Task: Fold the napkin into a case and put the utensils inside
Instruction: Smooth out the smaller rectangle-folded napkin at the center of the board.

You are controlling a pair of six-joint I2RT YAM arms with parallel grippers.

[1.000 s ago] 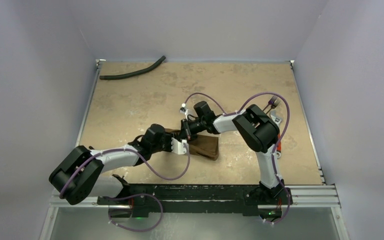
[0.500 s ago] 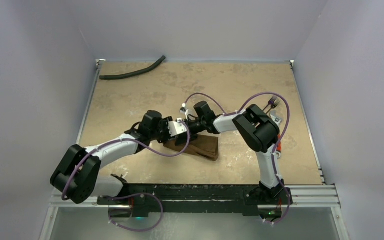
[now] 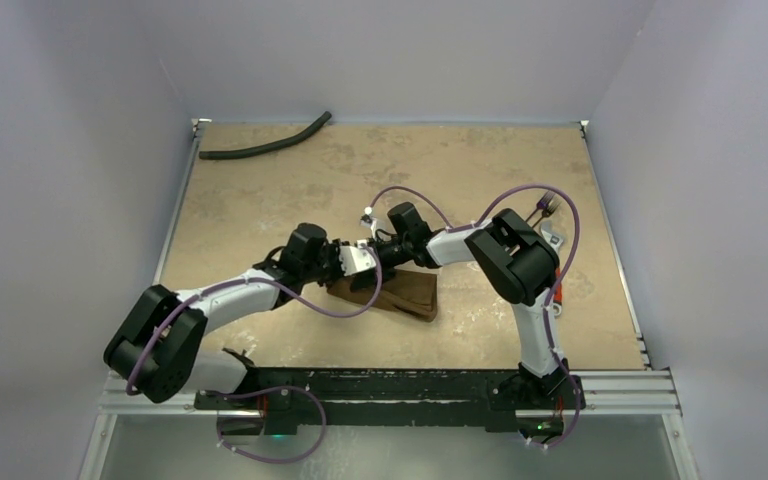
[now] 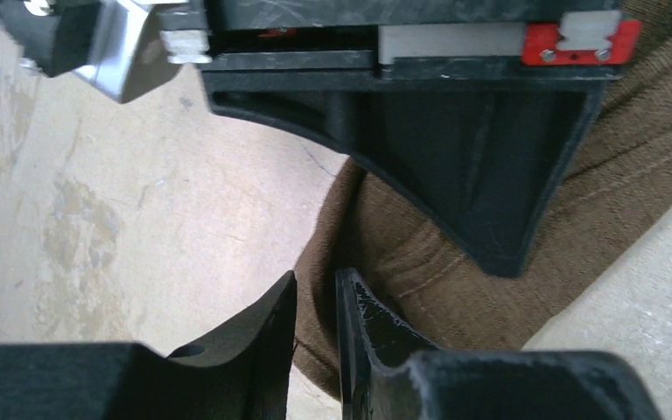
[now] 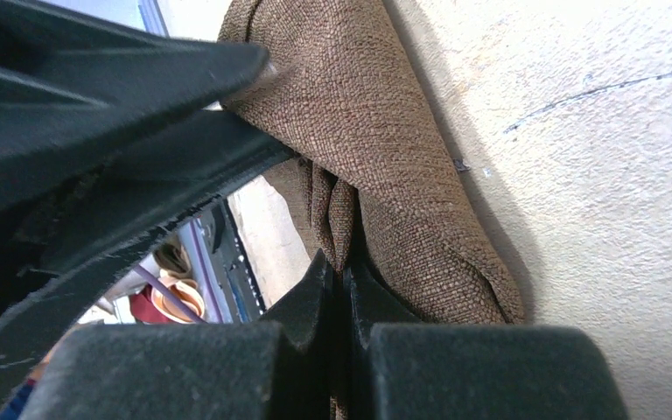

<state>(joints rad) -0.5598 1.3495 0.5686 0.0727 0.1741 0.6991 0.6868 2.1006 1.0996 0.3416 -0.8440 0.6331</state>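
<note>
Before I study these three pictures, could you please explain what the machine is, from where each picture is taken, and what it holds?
Two robot arms with two-finger grippers stand at the near edge of a speckled beige table. One picture looks down from above; the other two come from a camera on each wrist. On the table lie a folded brown cloth napkin and a long black curved hose. The right gripper pinches a fold of the napkin. The left gripper sits nearly closed at the napkin's edge; whether it grips is unclear.
</note>
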